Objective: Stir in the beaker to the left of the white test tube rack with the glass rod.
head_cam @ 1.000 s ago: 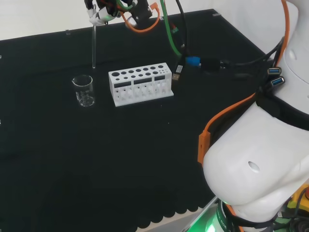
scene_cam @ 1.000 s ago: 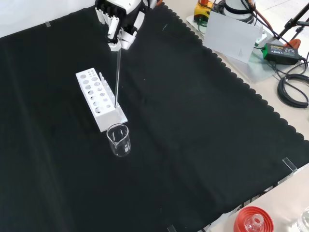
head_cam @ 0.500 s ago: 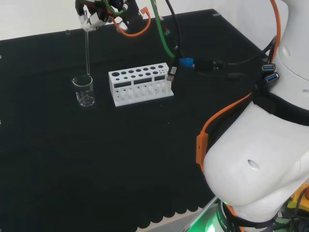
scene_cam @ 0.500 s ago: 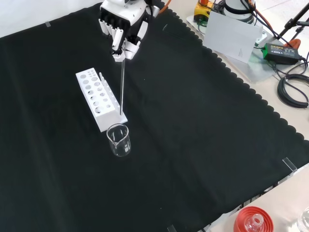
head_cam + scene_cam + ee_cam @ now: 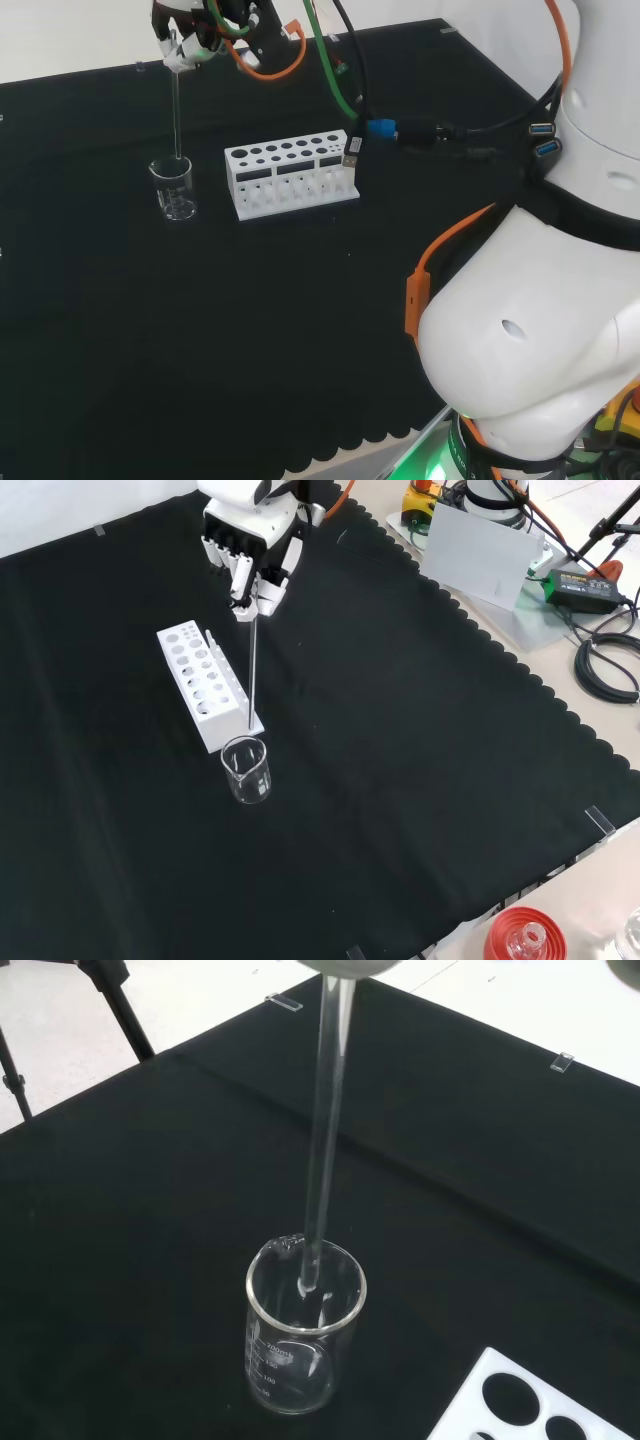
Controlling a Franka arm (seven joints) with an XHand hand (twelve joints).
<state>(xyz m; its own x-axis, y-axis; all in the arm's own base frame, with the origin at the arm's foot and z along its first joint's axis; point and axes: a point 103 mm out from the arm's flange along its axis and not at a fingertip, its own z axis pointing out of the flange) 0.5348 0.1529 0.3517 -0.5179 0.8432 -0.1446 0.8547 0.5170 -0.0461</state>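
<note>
The hand is shut on the top of a clear glass rod, which hangs about upright. The rod's lower tip is level with the rim of a small clear beaker; in the wrist view the tip lies just inside the mouth. The beaker looks empty. It stands on the black cloth beside the white test tube rack, to the rack's left in the head view.
The arm's big white links take up the right of the head view, with cables hanging near the rack. In the front view a red ribbed stand with glassware sits at the cloth's near right corner.
The hand has carried the rod left in the head view, from behind the beaker to above it, and lowered the tip to the beaker's rim.
</note>
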